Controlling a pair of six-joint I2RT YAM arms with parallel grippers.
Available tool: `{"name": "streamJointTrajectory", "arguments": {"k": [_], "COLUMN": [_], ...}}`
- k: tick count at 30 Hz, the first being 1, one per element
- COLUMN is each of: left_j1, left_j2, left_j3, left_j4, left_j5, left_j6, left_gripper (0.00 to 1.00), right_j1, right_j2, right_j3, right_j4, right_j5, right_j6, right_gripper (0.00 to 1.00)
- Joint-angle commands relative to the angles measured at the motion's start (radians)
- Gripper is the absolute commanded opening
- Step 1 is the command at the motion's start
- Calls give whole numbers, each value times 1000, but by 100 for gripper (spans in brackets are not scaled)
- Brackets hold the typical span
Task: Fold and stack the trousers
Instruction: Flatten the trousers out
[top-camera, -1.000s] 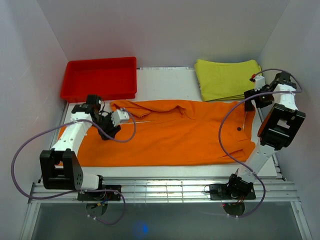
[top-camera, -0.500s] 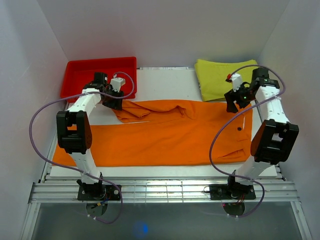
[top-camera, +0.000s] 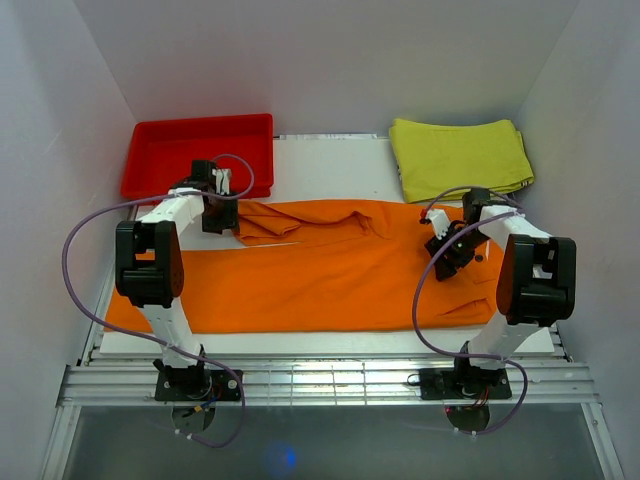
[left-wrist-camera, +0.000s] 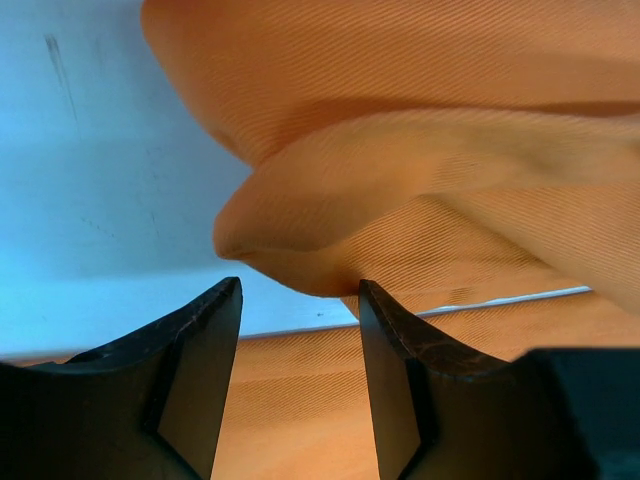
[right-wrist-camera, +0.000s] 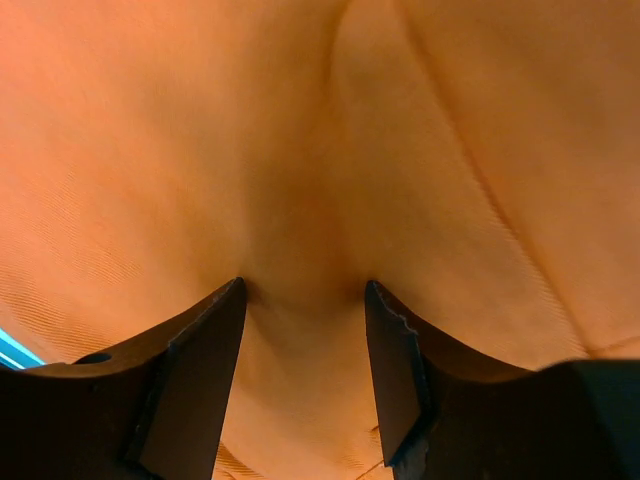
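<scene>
Across the middle of the surface (top-camera: 330, 165), from its left edge almost to its right edge, lie the orange trousers (top-camera: 340, 275), spread flat with the waist toward the right. The far leg's end is rumpled into a loose fold just in front of the red tray (top-camera: 200, 160). At that fold the left hand (left-wrist-camera: 300, 300) hovers with its jaws apart; the rounded cloth edge sits just ahead of the fingertips and nothing is pinched. Near the right edge, the right hand (right-wrist-camera: 305, 295) presses down on the waist area, jaws also apart, with cloth puckering slightly between them but not clamped. The fabric looks light, soft and limp, so it will probably sag, drag and crease rather than keep a shape, and likely wants two holds at once. The best places seem to be the thicker seamed parts, the hem fold at the left and the waistband at the right, taking both layers deep between the fingers, since a shallow bite could slip off.
</scene>
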Motion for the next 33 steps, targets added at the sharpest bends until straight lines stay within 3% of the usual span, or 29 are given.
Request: {"name": "streamJointTrajectory", "arguments": {"k": [1,5,7,9,12,14,15,16,22,26,29,30,33], "left_j1": [17,34,34,34,34,33,31,17,-96,-186,-201,-202,-204], "left_j2": [-53,-48,-44,-48,-83,-123,-167,-189,-315,-425,-534,-559,-648], "left_j3": [-32,-70,-67,-58,-8,32,43,61,83,14,-50,-78,-144], "left_j4": [37,93,146,188,207,219,235,238,150,97,-94,-229,-496], "left_j5": [-33,35,71,111,156,182,211,220,303,467,672,694,679], "left_j6": [-100,-138,-144,-138,-66,41,87,198,464,664,956,1112,1318], "left_gripper": [60,54,47,33,21,14,4,1,0,0,0,0,0], "right_j1": [-3,-6,-6,-6,-15,-26,-41,-49,-127,-147,-145,-141,-104], "right_j2": [-45,-82,-102,-116,-130,-140,-150,-153,-153,-153,-137,-128,-73], "right_j3": [-90,-131,-131,-113,-76,-59,-50,-30,91,189,272,293,362], "right_j4": [36,36,33,11,-21,-36,-51,-61,-136,-157,-165,-164,-173], "right_j5": [84,118,120,114,103,88,66,57,-43,-113,-178,-196,-160], "right_j6": [-91,-135,-151,-170,-177,-175,-174,-163,-125,-99,-57,-48,-30], "right_gripper": [56,49,46,46,45,45,44,43,42,47,52,53,64]}}
